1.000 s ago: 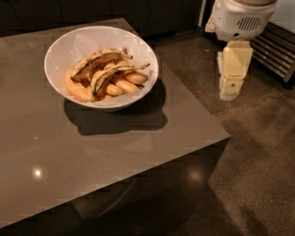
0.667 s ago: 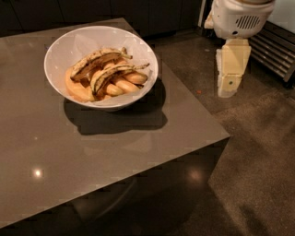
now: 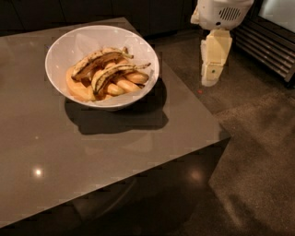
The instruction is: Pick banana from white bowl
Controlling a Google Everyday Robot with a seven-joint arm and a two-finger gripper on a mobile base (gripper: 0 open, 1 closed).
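The white bowl (image 3: 62, 50) stands on the far part of a dark grey-brown table (image 3: 92, 156). The banana (image 3: 112, 73), pale yellow with a black streak and a thin stem pointing right, lies on top in the bowl. A darker, browner banana (image 3: 94, 60) lies just behind it, and plump orange pieces (image 3: 124, 85) lie under them. My gripper (image 3: 211, 79) hangs pointing down to the right of the bowl, beyond the table's right edge and over the floor. It is apart from the bowl and holds nothing that I can see.
The table's right edge (image 3: 193, 97) runs between the bowl and the gripper. The speckled dark floor (image 3: 258, 138) lies to the right. A slatted dark unit (image 3: 272, 50) stands at the far right, and dark cabinets (image 3: 92, 9) at the back.
The gripper has moved left toward the table and bowl. The bowl and its contents have not moved.
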